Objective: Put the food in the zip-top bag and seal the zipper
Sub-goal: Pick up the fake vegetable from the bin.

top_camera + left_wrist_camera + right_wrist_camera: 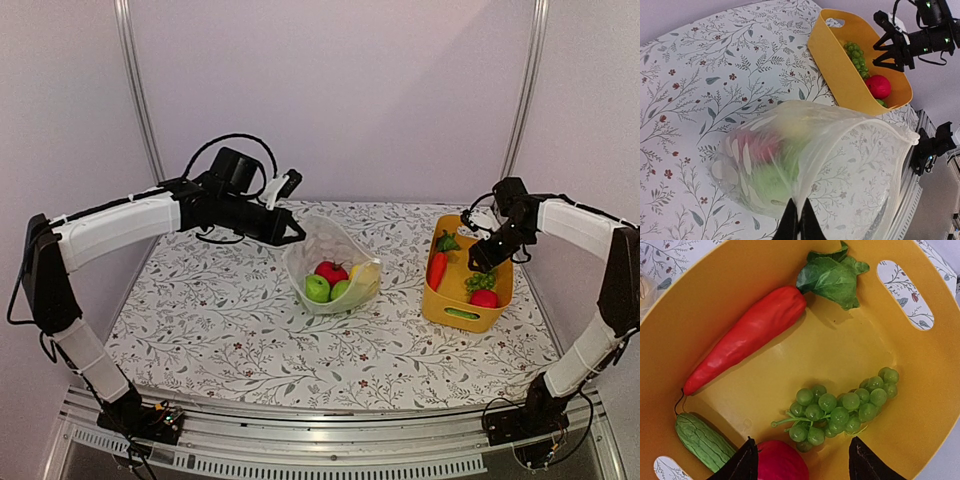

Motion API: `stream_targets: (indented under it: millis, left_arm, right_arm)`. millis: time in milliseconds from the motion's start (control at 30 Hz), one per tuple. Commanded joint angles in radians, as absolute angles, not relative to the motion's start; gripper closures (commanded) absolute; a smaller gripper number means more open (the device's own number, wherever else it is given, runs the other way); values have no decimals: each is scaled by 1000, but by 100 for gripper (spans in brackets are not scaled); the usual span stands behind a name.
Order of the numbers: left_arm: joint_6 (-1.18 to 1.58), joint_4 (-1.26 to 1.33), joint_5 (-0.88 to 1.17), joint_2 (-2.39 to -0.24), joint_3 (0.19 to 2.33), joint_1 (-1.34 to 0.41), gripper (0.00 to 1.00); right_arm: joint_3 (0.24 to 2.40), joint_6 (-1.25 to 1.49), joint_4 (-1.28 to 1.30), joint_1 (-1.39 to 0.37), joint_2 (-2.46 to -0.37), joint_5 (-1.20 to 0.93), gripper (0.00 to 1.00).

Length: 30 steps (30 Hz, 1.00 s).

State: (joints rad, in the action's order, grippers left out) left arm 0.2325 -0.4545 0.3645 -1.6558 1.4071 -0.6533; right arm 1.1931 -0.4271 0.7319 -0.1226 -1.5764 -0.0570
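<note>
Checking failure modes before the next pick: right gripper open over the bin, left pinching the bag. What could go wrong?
1. The right gripper has its open jaws straddling both the grapes and the red fruit; it might catch both or fumble either.
2. The left gripper pinches only one spot of the zip-top bag rim; the floppy mouth may sag and block the drop.

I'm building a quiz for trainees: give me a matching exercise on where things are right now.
1 carrot
2 green apple
3 left gripper
4 right gripper

A jaws open over the yellow bin
B inside the zip-top bag
C lying in the yellow bin
D jaws shut on the bag's rim

Pairs: 1-C, 2-B, 3-D, 4-A
</note>
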Motion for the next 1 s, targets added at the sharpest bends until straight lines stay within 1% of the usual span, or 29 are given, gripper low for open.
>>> stream_targets:
  millis: [0, 167, 300, 500, 667, 967]
  left_arm:
    - [241, -423, 388, -1623, 1393, -639, 100]
    - [240, -420, 384, -1619, 1385, -640, 100]
    - [241, -412, 377, -1616, 1380, -640, 100]
    - [250, -405, 381, -1615, 1378, -640, 100]
    - [242, -401, 358, -1611, 1373, -638, 100]
    - [241, -403, 361, -1606, 1379, -613, 100]
  right_arm:
    - [1160, -448, 785, -121, -1521, -18, 39]
    - [1170, -445, 817, -123, -1522, -30, 39]
    - [1208, -402, 746, -122, -1540, -183, 38]
    - [1367, -251, 660, -123, -1737, -324, 41]
    - [1416, -179, 610, -123, -1870, -352, 45]
    - [1414, -40, 567, -122, -1958, -365, 49]
